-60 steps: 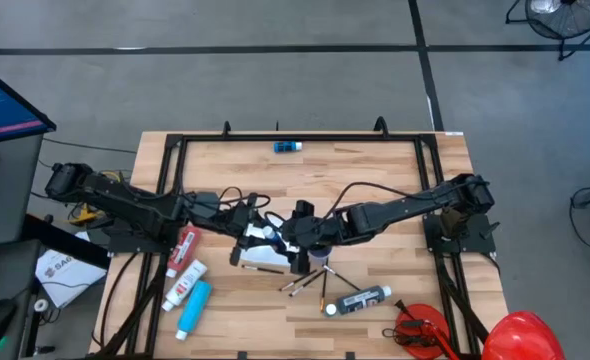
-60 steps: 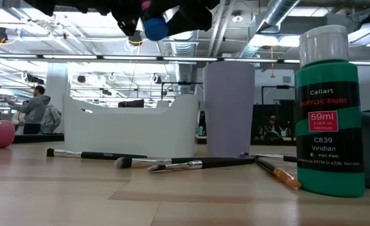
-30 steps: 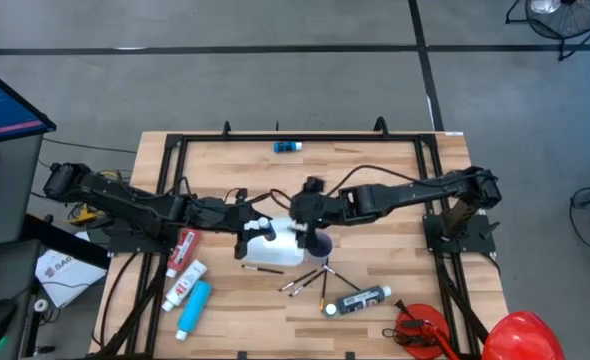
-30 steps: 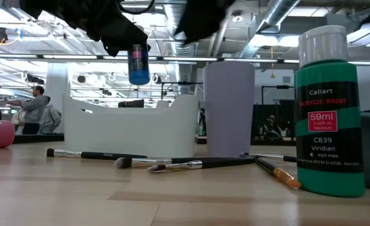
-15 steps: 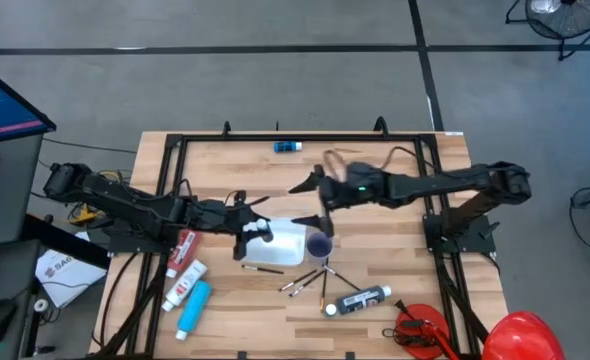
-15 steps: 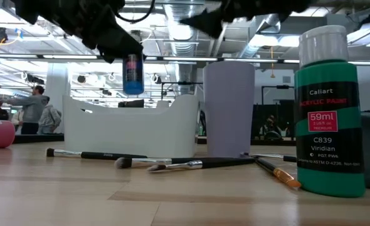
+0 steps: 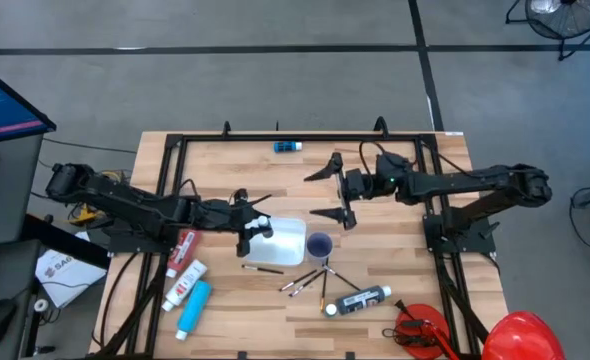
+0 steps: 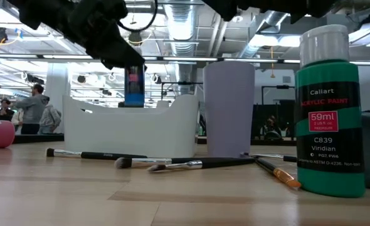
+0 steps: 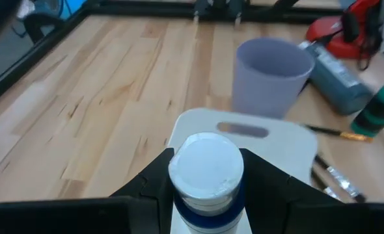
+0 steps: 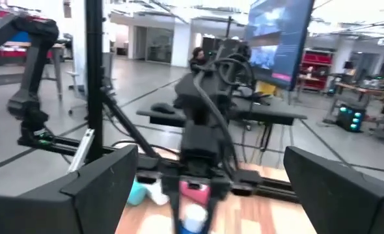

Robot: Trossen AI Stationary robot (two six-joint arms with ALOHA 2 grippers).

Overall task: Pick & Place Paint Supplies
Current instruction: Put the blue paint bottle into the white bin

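Since 2 seconds earlier: right gripper (image 7: 332, 190) had pulled back from the white bin (image 7: 280, 243), fingers spread, holding nothing. Left gripper (image 7: 252, 226) pinched a blue white-capped bottle (image 9: 206, 179) over the bin. Wooden table (image 7: 375, 165): lavender cup (image 7: 319, 244), brushes (image 7: 310, 281), green paint bottle (image 8: 331, 107). Room behind: several people.

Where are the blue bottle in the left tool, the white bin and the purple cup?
blue bottle (image 9: 205, 170): left wrist view, on its white cap.
white bin (image 8: 132, 130): low view, on its front wall.
purple cup (image 9: 272, 77): left wrist view, on its side wall.
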